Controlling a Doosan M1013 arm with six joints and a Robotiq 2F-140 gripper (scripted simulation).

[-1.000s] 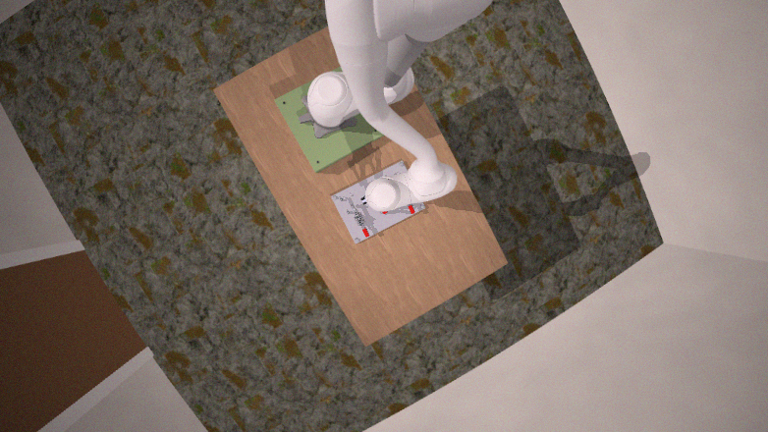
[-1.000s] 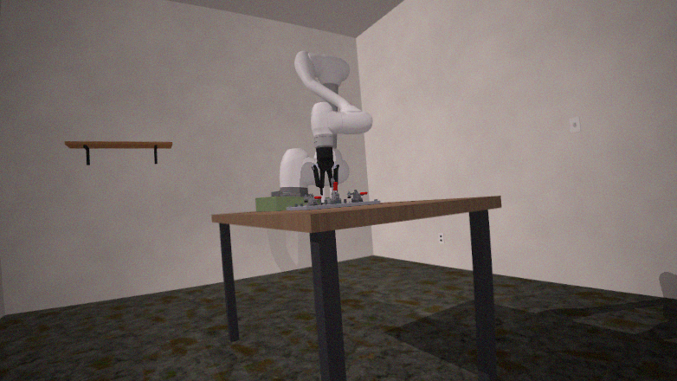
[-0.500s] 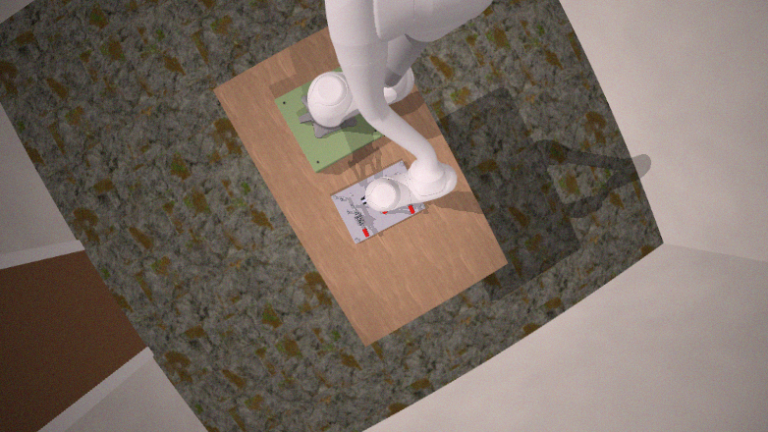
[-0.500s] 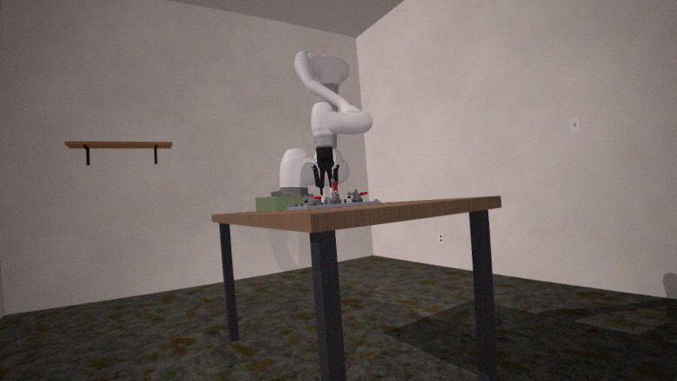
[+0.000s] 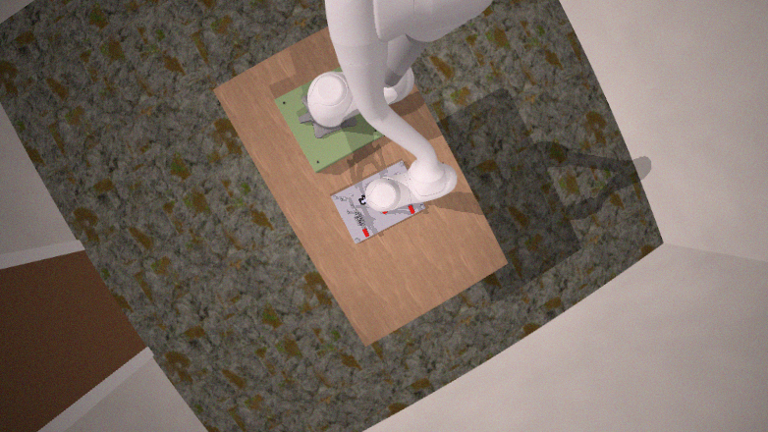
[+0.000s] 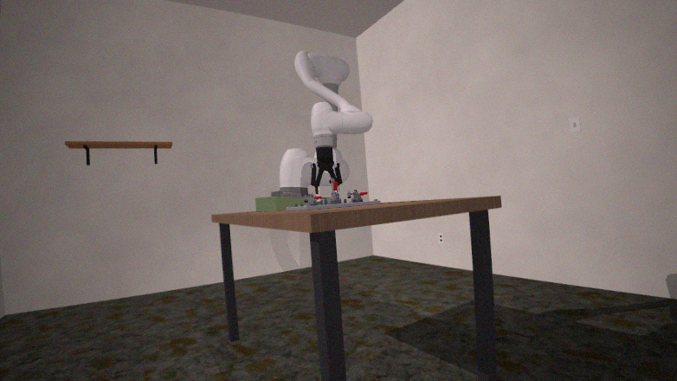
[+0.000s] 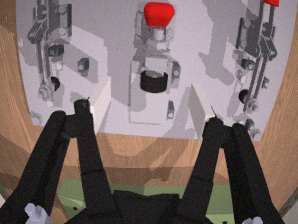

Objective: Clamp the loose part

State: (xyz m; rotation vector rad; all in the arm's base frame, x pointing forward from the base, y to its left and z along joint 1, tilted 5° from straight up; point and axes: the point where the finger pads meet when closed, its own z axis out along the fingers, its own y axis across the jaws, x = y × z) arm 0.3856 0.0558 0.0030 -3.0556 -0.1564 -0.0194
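Observation:
The grey fixture plate (image 5: 348, 216) (image 6: 351, 203) (image 7: 200, 36) lies on the table and carries three clamps with red handles. The middle handle (image 7: 160, 12) (image 6: 335, 184) stands upright, with its black pad (image 7: 154, 82) below it. A pale flat part (image 7: 144, 111) lies in the middle nest at the plate's near edge. My gripper (image 7: 150, 90) (image 6: 325, 182) is open. Its fingers stand apart on either side of the part, just above the plate. I cannot tell how flat the part sits.
The arm's green base plate (image 5: 328, 150) (image 6: 270, 203) lies just behind the fixture on the wooden table (image 5: 408, 279) (image 6: 388, 210). The wrist hides much of the fixture in the top view. A wall shelf (image 6: 118, 145) hangs far to the left.

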